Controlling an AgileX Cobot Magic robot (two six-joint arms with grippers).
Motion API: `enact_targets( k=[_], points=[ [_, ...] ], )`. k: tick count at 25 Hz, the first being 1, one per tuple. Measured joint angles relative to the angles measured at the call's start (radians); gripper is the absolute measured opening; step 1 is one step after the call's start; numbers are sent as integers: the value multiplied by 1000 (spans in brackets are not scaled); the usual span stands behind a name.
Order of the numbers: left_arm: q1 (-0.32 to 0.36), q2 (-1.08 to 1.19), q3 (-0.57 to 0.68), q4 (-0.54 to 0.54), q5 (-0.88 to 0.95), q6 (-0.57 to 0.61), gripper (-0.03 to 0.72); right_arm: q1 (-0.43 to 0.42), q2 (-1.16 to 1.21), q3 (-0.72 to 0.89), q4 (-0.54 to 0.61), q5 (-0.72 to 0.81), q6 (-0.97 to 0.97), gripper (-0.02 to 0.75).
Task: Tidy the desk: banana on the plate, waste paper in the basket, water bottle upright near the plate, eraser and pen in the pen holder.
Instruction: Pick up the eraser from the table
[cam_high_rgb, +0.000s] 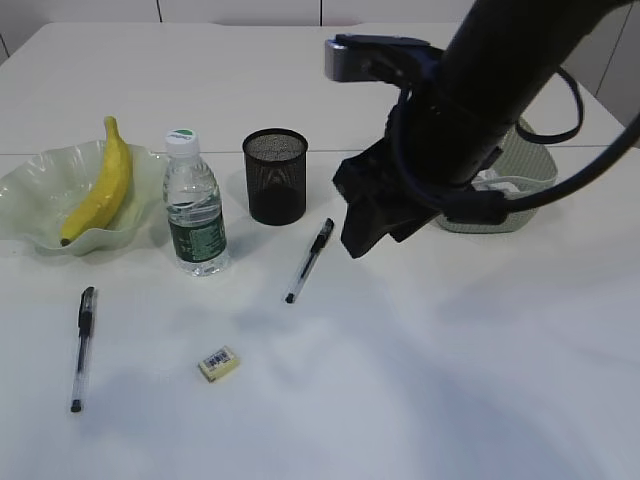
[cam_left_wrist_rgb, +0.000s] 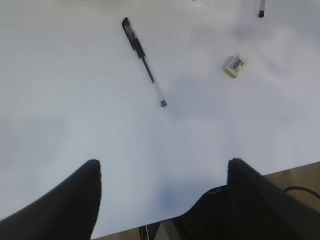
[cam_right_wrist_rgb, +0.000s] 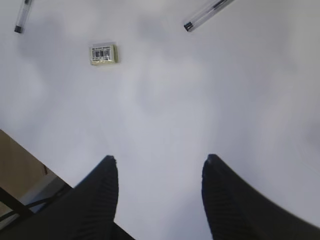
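My right gripper (cam_high_rgb: 365, 232) hung above the desk (cam_high_rgb: 450, 360) with its fingers apart and nothing between them. My left gripper (cam_left_wrist_rgb: 162, 200) was likewise parted and empty, high over the near edge; it did not show in the exterior view.

The banana (cam_high_rgb: 100, 190) lay in the plate (cam_high_rgb: 25, 185) at nine o'clock. The water bottle (cam_high_rgb: 193, 205) stood upright just beside the plate. The pen holder (cam_high_rgb: 275, 175) stood at about eleven o'clock, empty as far as I could tell. The basket (cam_high_rgb: 530, 165) sat at two o'clock behind my arm, something white inside, unclear.

Loose on the desk: one pen (cam_high_rgb: 309, 260) near centre, just at five o'clock of the holder; a second pen (cam_high_rgb: 82, 345) at eight o'clock; the eraser (cam_high_rgb: 218, 362) at seven o'clock.

Handling, as I judged it: the eraser looked light, small and low, with a sticker face. I would pinch it across the short sides, fingers close to the desk. The pens looked stiff, slick and liable to roll; I would grip mid-barrel, across the shaft.
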Motion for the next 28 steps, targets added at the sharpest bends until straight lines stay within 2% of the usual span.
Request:
enact_targets(
  k=[7,22,28],
  points=[
    [0,0,0,0,29,-2,560,108,157,-90,-70,2,11,398],
    [0,0,0,2,46,-6,559,237,515,-377,-84,14,73,396],
    [0,0,0,32,46,-6,559,282,587,-440,-159,20,125,396]
  ],
)
